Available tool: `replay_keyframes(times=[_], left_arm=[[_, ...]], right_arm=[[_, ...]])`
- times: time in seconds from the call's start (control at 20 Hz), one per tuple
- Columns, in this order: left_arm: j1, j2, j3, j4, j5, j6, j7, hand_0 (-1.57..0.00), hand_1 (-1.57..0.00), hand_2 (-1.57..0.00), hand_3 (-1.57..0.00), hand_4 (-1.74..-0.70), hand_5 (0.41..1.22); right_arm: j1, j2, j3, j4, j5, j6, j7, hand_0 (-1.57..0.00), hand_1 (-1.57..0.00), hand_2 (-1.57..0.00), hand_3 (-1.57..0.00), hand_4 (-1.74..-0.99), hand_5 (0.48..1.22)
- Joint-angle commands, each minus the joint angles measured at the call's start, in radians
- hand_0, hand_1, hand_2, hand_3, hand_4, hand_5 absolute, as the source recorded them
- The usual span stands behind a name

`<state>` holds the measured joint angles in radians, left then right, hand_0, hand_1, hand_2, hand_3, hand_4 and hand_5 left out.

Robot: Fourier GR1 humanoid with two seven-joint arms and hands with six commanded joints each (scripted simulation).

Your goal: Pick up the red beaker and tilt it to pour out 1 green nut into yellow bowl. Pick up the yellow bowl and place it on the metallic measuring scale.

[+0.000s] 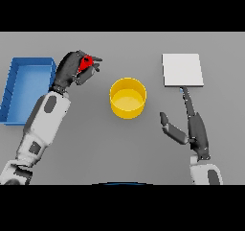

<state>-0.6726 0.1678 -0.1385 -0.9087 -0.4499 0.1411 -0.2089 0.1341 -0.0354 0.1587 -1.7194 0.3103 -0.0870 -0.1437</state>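
My left hand (pixel 72 69) is curled round the red beaker (pixel 86 63) at the upper left, left of the yellow bowl (pixel 128 98). Only a small part of the beaker shows between the fingers, and what it holds is hidden. The bowl stands upright in the middle of the table; I cannot make out a nut inside it. The metallic scale (pixel 182 70) is a flat pale square at the upper right. My right hand (pixel 194 124) is open beside the bowl's right, fingers straight, with one fingertip reaching the scale's near edge.
A blue tray (pixel 13 88) lies at the far left, beside my left forearm. Grey table surface surrounds the bowl.
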Motion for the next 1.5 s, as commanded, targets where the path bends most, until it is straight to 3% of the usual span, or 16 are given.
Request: replay_keyframes(times=[0.0, 0.2, 0.35, 0.5, 0.6, 0.8, 1.0, 1.05, 1.45], left_arm=[[0.009, 0.006, -0.023, -0.025, -0.017, -0.009, 0.020, -1.56, -1.56, -1.56, -1.55, -1.74, 1.127], [0.044, 0.020, -0.107, -0.117, -0.080, -0.035, 0.088, -1.56, -1.56, -1.56, -1.56, -1.74, 1.144], [-0.031, 0.079, -0.207, -0.127, -0.200, -0.096, 0.168, -1.57, -1.57, -1.57, -1.56, -1.74, 1.153], [-0.121, 0.109, -0.321, -0.097, -0.315, -0.175, 0.196, -1.57, -1.57, -1.57, -1.57, -1.74, 1.186], [-0.171, 0.127, -0.389, -0.077, -0.374, -0.234, 0.189, -1.57, -1.57, -1.57, -1.57, -1.74, 1.199], [-0.273, 0.129, -0.514, -0.038, -0.471, -0.362, 0.200, -1.57, -1.57, -1.57, -1.57, -1.58, 1.212], [-0.362, 0.117, -0.608, 0.046, -0.576, -0.415, 0.172, -1.57, -1.57, -1.57, -1.57, -1.67, 1.217], [-0.379, 0.109, -0.632, 0.059, -0.603, -0.424, 0.173, -1.57, -1.57, -1.57, -1.57, -1.68, 1.218], [-0.474, 0.088, -0.761, 0.138, -0.750, -0.446, 0.154, -1.57, -1.57, -1.57, -1.57, -1.73, 1.220]], right_arm=[[-0.008, 0.000, -0.001, -0.001, -0.007, 0.005, 0.005, 0.00, 0.00, 0.00, 0.00, -1.092, 0.667], [-0.004, 0.001, 0.007, -0.003, 0.007, 0.003, 0.021, 0.00, 0.00, 0.00, 0.00, -1.096, 0.666], [0.000, 0.005, 0.013, -0.004, 0.002, 0.013, 0.014, 0.00, 0.00, 0.00, 0.00, -1.069, 0.685], [0.001, -0.004, 0.007, -0.009, 0.006, 0.011, 0.019, 0.00, 0.00, 0.00, 0.00, -1.054, 0.691], [-0.011, 0.005, 0.014, 0.004, 0.012, 0.009, 0.021, 0.00, 0.00, 0.00, 0.00, -1.068, 0.689], [-0.001, 0.012, 0.014, 0.011, -0.004, 0.015, -0.011, 0.00, 0.00, 0.00, 0.00, -1.063, 0.681], [-0.022, 0.012, 0.008, 0.012, -0.011, 0.022, 0.042, 0.00, 0.00, 0.00, 0.00, -1.065, 0.676], [-0.009, 0.010, 0.018, 0.007, -0.005, 0.025, 0.016, 0.00, 0.00, 0.00, 0.00, -1.067, 0.684], [-0.019, 0.008, 0.012, 0.018, -0.014, 0.031, 0.011, 0.00, 0.00, 0.00, 0.00, -1.060, 0.696]])
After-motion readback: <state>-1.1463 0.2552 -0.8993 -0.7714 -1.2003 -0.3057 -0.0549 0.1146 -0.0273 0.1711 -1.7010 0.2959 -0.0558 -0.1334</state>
